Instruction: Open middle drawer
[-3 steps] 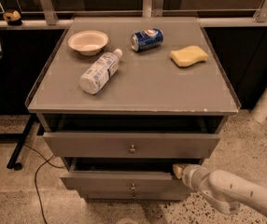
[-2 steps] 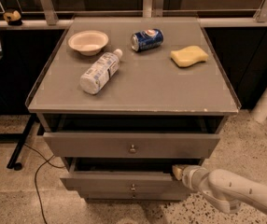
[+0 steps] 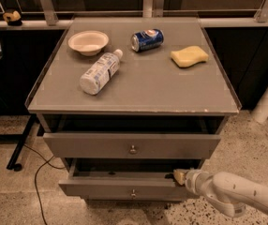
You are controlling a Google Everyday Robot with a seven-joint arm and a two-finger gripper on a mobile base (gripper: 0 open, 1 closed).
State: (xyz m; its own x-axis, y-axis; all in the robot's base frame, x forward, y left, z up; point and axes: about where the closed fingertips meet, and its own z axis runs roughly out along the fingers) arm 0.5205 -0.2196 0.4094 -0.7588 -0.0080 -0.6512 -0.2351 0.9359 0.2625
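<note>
1. Black cable (image 3: pixel 36 175): lies on the speckled floor at the left, beside the cabinet's base.
2. Shallow white bowl (image 3: pixel 88 42): upright, back left on the flat grey cabinet top (image 3: pixel 162 90).
3. Clear plastic bottle (image 3: pixel 100 72) with white cap and white-and-blue label: lies on its side, just in front of the bowl.
4. Blue metal drink can (image 3: pixel 147 40): lies on its side, back centre.
5. Yellow sponge (image 3: pixel 189 56): lies flat, back right, well apart from the can.
6. Upper grey drawer front (image 3: pixel 87 145): the widest-looking, with one small round knob at its centre.
7. Wide grey middle drawer (image 3: pixel 101 188), plain front, small round metal knob (image 3: pixel 133 192): sits below the upper front and is drawn partly forward, with a dark strip of its inside showing behind its top edge.
8. Pale-tipped gripper (image 3: pixel 180 176) on the white robot arm (image 3: pixel 246 198): low at the right, at the right end of the middle drawer's top edge. How wide it stands cannot be told, but it has hold of that edge.

Change noted: the middle drawer has come a little further out. Gripper and drawer front have moved outward together, so the pull looks still under way. Judgement: the drawer is already partly open, and a further outward draw would finish the job if more opening is wanted.
</note>
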